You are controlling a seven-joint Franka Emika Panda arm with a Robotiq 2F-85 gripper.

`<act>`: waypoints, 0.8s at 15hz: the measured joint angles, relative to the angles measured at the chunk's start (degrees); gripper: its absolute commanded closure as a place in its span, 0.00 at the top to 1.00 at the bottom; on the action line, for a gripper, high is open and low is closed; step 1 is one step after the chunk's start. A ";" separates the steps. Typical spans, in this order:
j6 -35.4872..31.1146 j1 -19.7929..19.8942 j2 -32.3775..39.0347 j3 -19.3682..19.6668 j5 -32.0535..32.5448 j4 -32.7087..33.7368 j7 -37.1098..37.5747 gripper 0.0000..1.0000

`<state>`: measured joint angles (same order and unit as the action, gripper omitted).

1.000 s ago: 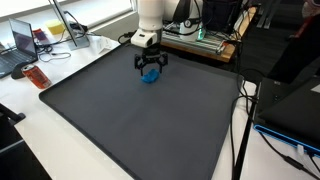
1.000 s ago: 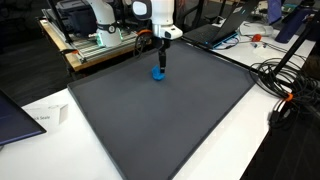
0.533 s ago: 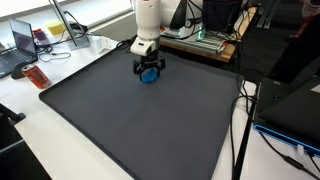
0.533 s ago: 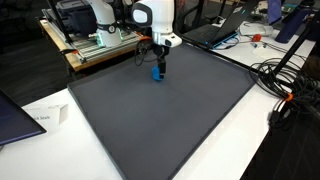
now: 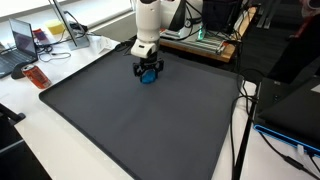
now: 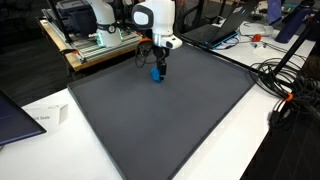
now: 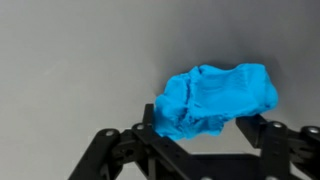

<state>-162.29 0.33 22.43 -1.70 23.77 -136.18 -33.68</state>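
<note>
The jaws are seen spread wide on either side of the one blue crumpled lump [image 7: 220,95]. Whether it is already pinched cannot be told. One gripper [image 7: 205,128] with two fingers [image 7: 150,125] is counted, over one dark mat [image 5: 140,120]. In the wrist view the lump lies right of centre, its lower edge showing between the fingers. In both exterior views (upper middle of the frame) it is only partly covered by the gripper [image 5: 149,70].
</note>
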 measured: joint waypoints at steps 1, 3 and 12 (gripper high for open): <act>0.06 -0.08 0.00 0.00 0.08 0.06 0.00 0.46; 0.24 -0.20 0.00 0.00 0.15 0.23 0.00 0.34; 6.48 -0.81 -0.27 0.09 0.17 2.84 1.64 0.01</act>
<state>-155.81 -0.48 22.16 -1.61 23.94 -133.34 -32.03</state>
